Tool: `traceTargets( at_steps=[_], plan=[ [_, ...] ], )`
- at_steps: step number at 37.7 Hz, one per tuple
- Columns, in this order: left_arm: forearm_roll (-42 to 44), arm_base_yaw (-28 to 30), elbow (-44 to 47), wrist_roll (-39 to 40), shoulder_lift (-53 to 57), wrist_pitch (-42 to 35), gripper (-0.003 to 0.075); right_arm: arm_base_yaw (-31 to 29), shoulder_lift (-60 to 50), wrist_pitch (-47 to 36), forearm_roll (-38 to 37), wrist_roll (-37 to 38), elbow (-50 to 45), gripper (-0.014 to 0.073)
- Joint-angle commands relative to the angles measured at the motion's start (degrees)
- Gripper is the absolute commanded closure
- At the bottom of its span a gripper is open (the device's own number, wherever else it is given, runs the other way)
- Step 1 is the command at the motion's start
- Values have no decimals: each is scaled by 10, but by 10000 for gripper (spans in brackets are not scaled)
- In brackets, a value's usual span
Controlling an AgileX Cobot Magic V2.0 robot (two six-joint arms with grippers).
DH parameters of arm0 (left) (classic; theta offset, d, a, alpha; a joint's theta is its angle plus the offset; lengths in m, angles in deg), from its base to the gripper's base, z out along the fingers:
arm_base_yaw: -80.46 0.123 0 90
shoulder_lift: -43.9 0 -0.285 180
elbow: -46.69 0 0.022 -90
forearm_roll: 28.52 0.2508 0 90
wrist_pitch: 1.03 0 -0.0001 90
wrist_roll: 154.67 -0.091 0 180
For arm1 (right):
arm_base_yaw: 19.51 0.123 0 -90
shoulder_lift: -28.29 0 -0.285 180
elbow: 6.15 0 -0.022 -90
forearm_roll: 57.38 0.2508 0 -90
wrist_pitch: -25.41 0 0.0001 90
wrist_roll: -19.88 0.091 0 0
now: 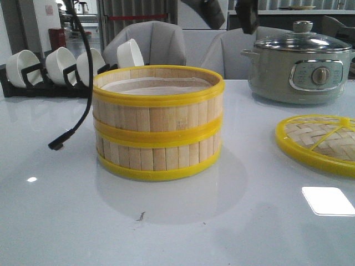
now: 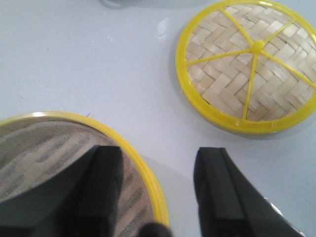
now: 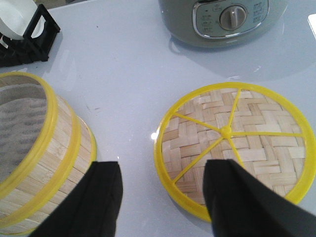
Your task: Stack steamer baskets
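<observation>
The 2 steamer baskets (image 1: 158, 122) are sitting stacked, 1 on the other, on the white counter (image 1: 222, 221), left of the woven lid (image 1: 319, 141) lying flat. The left tool (image 2: 160, 190) is hanging with fingers apart over the top basket's rim, gripping nothing. The right tool (image 3: 163, 200) is hovering spread apart between stack and lid, also gripping nothing

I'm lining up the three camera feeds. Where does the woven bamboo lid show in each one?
Front view: woven lid flat on the table at the right edge, partly cut off.
Left wrist view: most of the lid, beyond the open fingers.
Right wrist view: lid partly behind one finger.
Shared landmark: stacked steamer baskets.
</observation>
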Motion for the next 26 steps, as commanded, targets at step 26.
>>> traceTargets(
  at_steps=[26],
  plan=[
    [-73,241,-22,0,230,-35,624,1,-7,-25,2,-6,21,118]
  ],
)
